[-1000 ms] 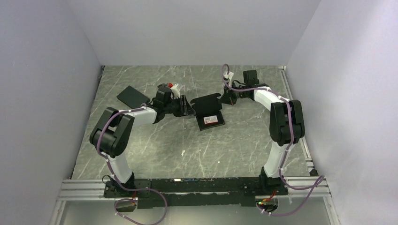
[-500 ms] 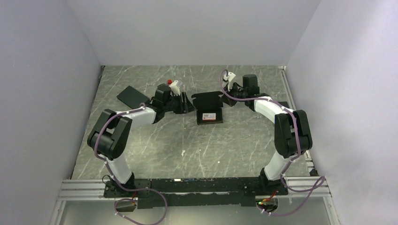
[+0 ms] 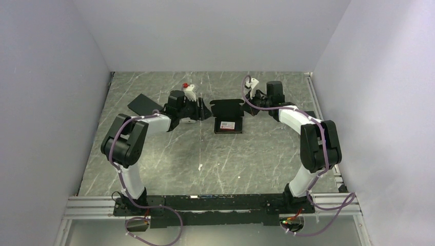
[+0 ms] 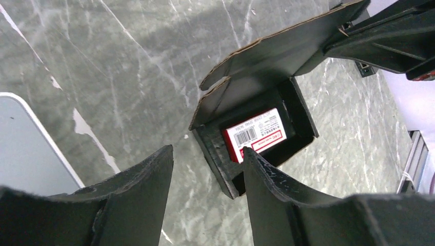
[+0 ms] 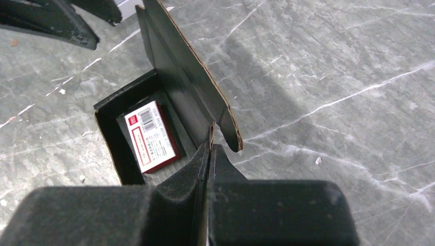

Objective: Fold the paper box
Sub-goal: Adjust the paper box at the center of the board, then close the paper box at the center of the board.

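The paper box (image 3: 229, 108) is matte black and sits at mid-table. Its lid (image 4: 287, 51) stands upright over the shallow tray (image 5: 110, 133). In the tray lies a red-and-white labelled packet (image 4: 255, 137). My right gripper (image 5: 209, 144) is shut on the lid's side edge, next to a rounded flap (image 5: 232, 128). In the top view it comes at the box from the right (image 3: 248, 104). My left gripper (image 4: 208, 149) is open and holds nothing, just left of the tray's back left corner. In the top view the left gripper (image 3: 204, 109) sits a little apart from the box.
A flat black slab (image 3: 144, 105) lies at the back left, behind the left arm. A silver-grey case (image 4: 25, 148) shows at the left edge of the left wrist view. A metal rail (image 3: 322, 118) runs along the table's right side, and walls close in on three sides.
The box has shifted toward the back wall and turned square with the right gripper holding its lid. My left gripper has opened wider and drawn back from the box.
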You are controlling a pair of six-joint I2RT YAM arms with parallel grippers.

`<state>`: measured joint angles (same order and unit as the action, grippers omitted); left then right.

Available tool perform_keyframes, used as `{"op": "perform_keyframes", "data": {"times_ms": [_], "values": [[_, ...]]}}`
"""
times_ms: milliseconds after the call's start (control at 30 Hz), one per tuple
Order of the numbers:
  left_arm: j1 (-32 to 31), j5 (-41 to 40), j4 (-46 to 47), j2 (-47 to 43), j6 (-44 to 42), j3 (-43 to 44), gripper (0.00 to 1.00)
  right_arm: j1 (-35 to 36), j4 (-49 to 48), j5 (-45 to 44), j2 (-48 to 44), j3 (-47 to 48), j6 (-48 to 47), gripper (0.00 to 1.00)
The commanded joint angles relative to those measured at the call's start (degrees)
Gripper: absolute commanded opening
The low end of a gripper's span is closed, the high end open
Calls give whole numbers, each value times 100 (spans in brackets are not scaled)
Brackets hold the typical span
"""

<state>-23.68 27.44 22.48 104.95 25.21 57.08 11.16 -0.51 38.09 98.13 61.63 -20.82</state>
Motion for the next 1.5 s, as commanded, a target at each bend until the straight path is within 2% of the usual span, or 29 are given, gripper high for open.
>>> {"op": "perform_keyframes", "data": {"times_ms": [0, 233, 433, 600, 800, 1067, 1333, 1467], "values": [[92, 426, 755, 177, -490, 145, 58, -98, -190, 476, -97, -19, -107, 0], [92, 888, 1373, 549, -770, 176, 56, -171, -263, 704, -23, -54, -93, 0], [113, 994, 1463, 964, -881, 465, 55, -195, -271, 825, 17, -65, -125, 0], [190, 1097, 1929, 1125, -979, 447, 55, -228, -258, 916, 31, -64, -142, 0], [286, 1229, 1912, 1349, -1024, 679, 55, -252, -234, 988, 47, -55, -174, 0], [347, 1869, 2549, 1619, -943, 771, 54, -264, -256, 1034, 53, -54, -159, 0], [347, 2307, 3240, 1830, -392, 844, 39, -263, -272, 1026, 61, -45, -124, 0], [347, 2362, 3269, 1841, -252, 817, 17, -268, -323, 923, 44, -58, -52, 0]]}}
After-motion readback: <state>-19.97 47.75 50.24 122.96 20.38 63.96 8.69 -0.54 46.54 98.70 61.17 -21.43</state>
